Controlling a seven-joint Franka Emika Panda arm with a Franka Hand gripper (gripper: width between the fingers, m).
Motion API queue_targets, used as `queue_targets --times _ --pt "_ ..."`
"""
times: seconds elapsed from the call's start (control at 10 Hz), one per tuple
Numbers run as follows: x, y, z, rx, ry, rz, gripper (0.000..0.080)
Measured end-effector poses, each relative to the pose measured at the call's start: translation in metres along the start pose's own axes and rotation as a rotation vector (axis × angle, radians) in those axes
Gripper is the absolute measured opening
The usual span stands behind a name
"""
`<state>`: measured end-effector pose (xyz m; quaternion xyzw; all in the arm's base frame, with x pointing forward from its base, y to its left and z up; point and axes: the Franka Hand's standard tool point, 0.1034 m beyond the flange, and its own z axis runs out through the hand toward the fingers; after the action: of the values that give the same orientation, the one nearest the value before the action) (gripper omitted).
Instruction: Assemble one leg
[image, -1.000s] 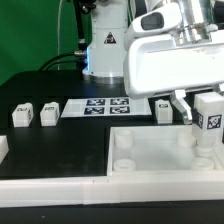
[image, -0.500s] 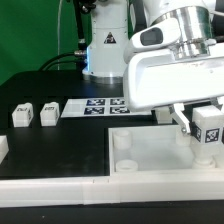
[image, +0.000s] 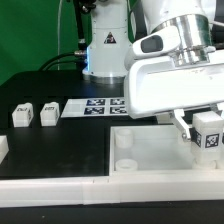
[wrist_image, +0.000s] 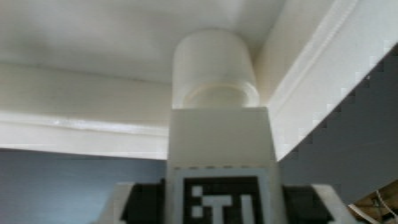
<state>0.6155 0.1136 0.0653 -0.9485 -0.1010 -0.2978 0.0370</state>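
My gripper (image: 203, 128) is shut on the leg (image: 208, 134), a small white block with a black-and-white marker on its face. It holds the leg upright at the near corner of the large white panel (image: 150, 166) on the exterior view's right, low over or in a corner socket; contact is hidden. In the wrist view the leg (wrist_image: 221, 110) runs up from between the dark fingers (wrist_image: 146, 205), its rounded end against the white panel (wrist_image: 89, 60). My gripper (wrist_image: 222, 208) grips it at the marker end.
Two more white legs (image: 22, 115) (image: 48, 113) stand on the black table at the exterior view's left. The marker board (image: 100, 105) lies behind the panel. A white rail (image: 50, 188) runs along the front. The robot base (image: 105, 45) stands at the back.
My gripper has come down with the leg in it, bringing the leg lower onto the panel's near corner on the exterior view's right. Nothing else has moved.
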Motion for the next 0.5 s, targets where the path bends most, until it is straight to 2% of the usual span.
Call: queue_targets --times 0.1,0.2,0.3,0.4,0.5 --pt "0.0004 0.0001 0.0002 0.001 -0.004 0.000 0.0287" --pt "-0.0026 -0.0003 0.0014 0.004 -0.023 0.000 0.0352" --pt "-0.0034 -0.0003 0.0018 0.004 -0.026 0.000 0.0487" --pt "-0.0035 -0.0003 0.0018 0.004 -0.026 0.000 0.0487" --pt "-0.0041 -0.0004 0.0021 0.004 -0.027 0.000 0.0613"
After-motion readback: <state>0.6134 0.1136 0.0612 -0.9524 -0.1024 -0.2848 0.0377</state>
